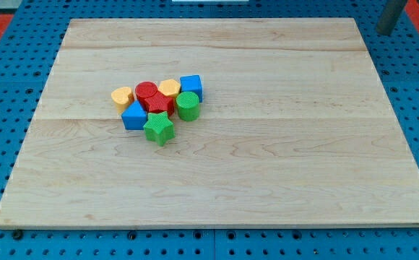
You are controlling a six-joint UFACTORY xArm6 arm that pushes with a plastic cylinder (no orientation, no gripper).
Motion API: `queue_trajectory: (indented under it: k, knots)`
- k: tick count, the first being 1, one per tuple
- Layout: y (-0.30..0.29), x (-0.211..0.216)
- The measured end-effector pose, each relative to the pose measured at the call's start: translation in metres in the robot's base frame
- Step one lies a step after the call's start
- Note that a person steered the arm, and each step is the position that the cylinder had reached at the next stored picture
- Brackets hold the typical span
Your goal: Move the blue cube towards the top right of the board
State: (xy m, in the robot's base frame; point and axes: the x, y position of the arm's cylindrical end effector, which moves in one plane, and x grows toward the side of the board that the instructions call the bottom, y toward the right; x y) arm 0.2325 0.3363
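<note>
The blue cube [191, 87] sits at the right end of a tight cluster left of the tabletop [282, 144] centre, touching the green cylinder [188, 105] below it and a yellow block [169, 89] on its left. No claw exists here; only a dark rod shows at the view's top right corner, and my tip shows just right of the board's top right corner. The risk: approaching from the lower left means ploughing through the neighbours, dragging them along or skewing the cube off course.

Blue cube [191, 87]: upright, cluster's upper-right edge.
</note>
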Motion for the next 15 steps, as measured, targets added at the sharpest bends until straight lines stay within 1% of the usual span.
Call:
queue_trajectory:
  k: [1, 3, 5, 6, 7, 8, 9, 10, 11, 12, 13, 15]
  knots:
    - [-0.012, 0.014]
    - [-0.086, 0.037]
    - [-0.086, 0.037]
    - [-0.089, 0.046]
    - [-0.131, 0.099]
    - [-0.223, 0.134]
    - [-0.244, 0.148]
    - [-0.282, 0.17]
    - [-0.329, 0.181]
    - [-0.383, 0.181]
    - [-0.409, 0.181]
    - [-0.347, 0.136]
